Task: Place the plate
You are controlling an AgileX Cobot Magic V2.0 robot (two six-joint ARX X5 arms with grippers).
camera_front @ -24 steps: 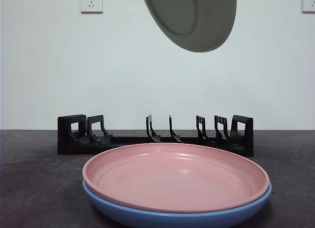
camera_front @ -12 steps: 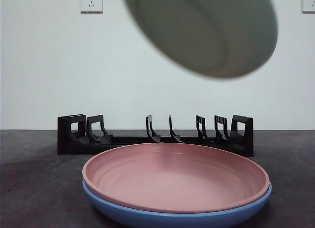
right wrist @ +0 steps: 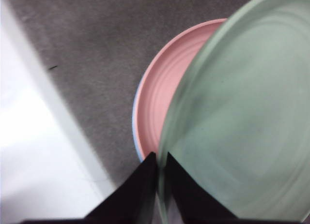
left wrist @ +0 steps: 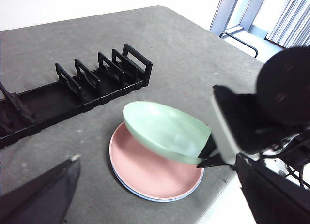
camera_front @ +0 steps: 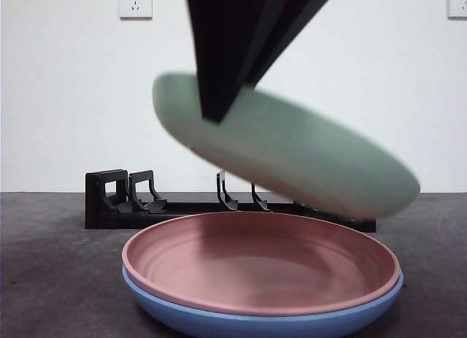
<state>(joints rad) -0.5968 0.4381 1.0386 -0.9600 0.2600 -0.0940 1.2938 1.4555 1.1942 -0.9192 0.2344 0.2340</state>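
Note:
A pale green plate hangs tilted just above a pink plate, which is stacked on a blue plate. My right gripper comes down from the top of the front view and is shut on the green plate's rim. The right wrist view shows the green plate covering part of the pink plate. The left wrist view looks down from high up on the green plate over the pink one. My left gripper is open and holds nothing.
A black slotted dish rack stands empty behind the plates, also seen in the left wrist view as the rack. The stacked plates sit close to the table edge. Grey tabletop stretches around the rack.
The green plate has come down from the top of the front view and tipped flatter, now just over the pink plate. The right gripper's dark jaws have entered the view.

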